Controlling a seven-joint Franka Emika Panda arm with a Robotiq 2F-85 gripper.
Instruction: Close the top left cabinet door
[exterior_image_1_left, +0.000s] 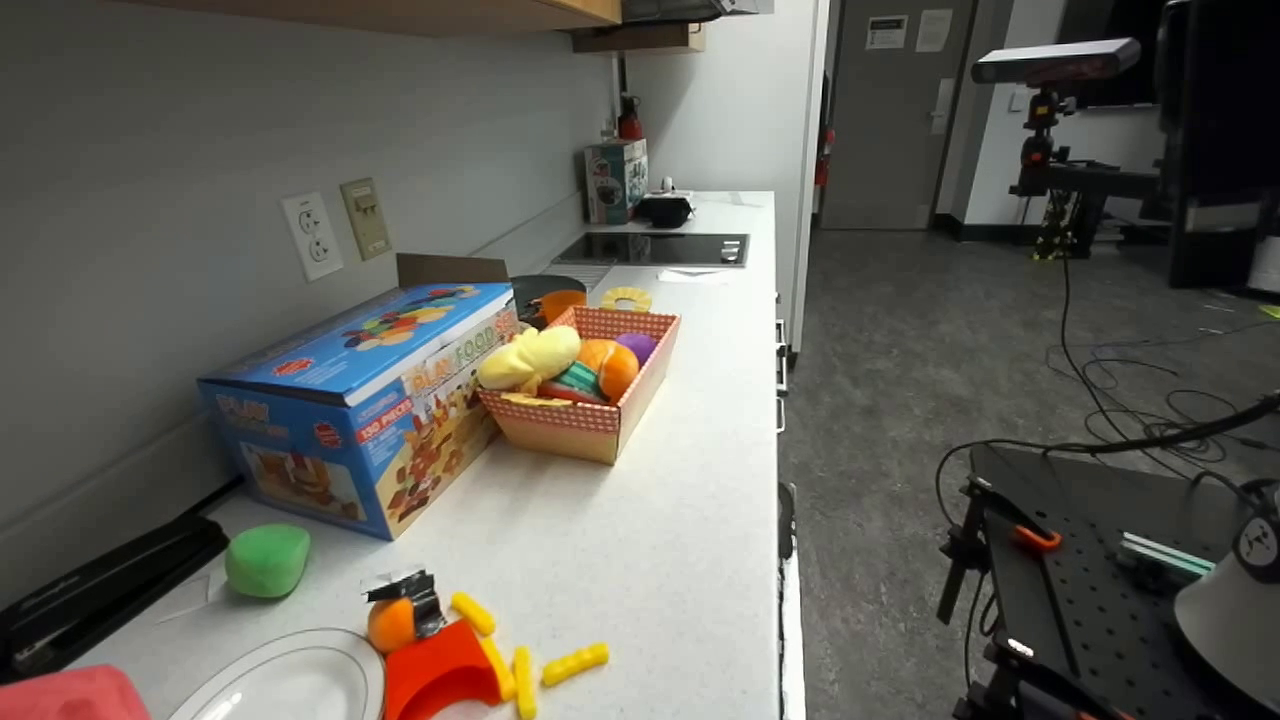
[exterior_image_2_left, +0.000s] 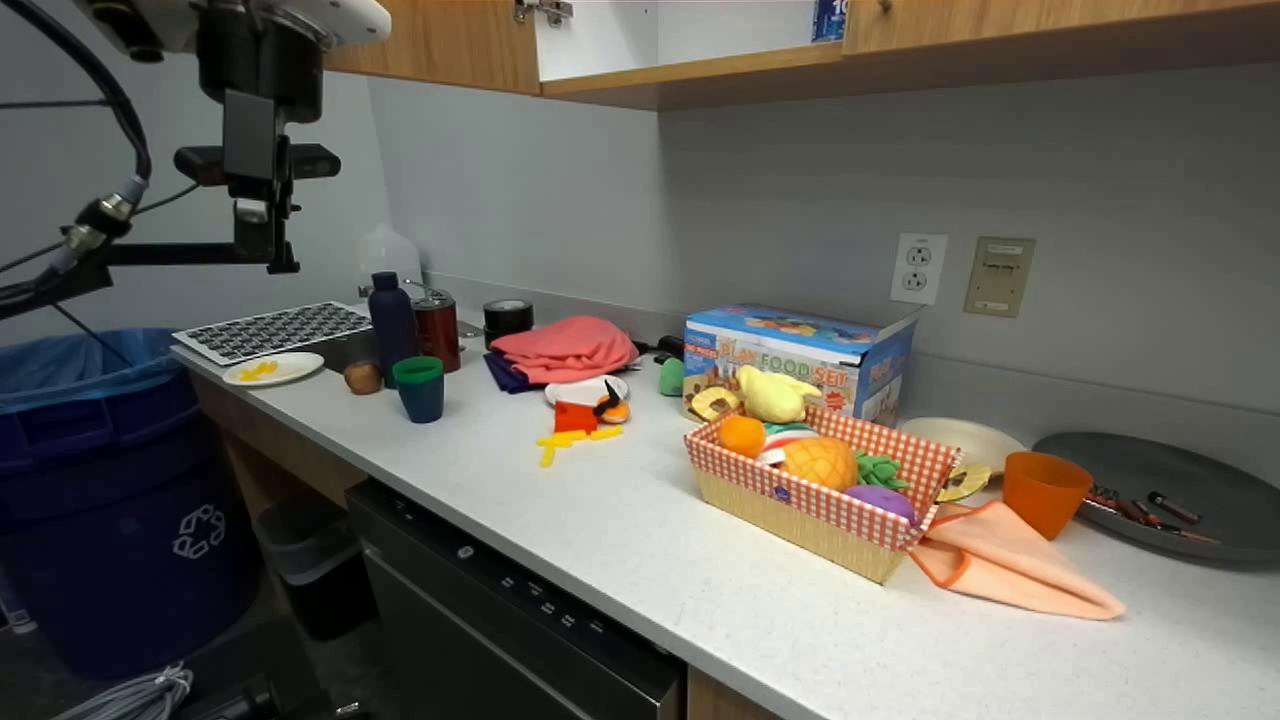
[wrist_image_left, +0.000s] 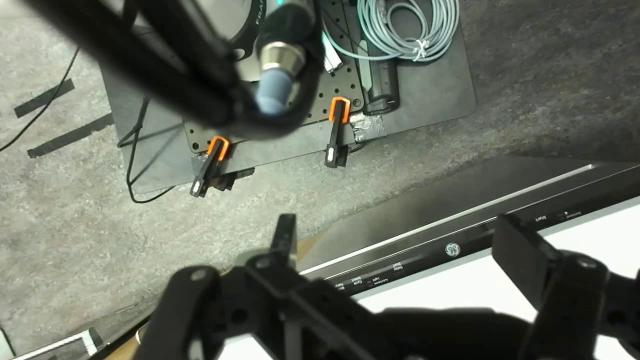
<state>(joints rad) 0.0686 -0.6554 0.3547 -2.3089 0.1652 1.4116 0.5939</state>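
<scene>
Cabinet (exterior_image_2_left: 695, 73) open above "PLAY FOOD" box (exterior_image_2_left: 790, 345)

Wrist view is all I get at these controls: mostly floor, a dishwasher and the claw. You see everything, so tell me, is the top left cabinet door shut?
Observer: No. In an exterior view, the top left cabinet door stands open.
Visitor: Oh! Can you spot anything inside?
Observer: A blue box, cut off by the picture's top edge; I can't tell what it holds.
Visitor: And what's on that white counter?
Observer: Among other things, a gingham-lined basket with a toy pineapple in it.
</scene>
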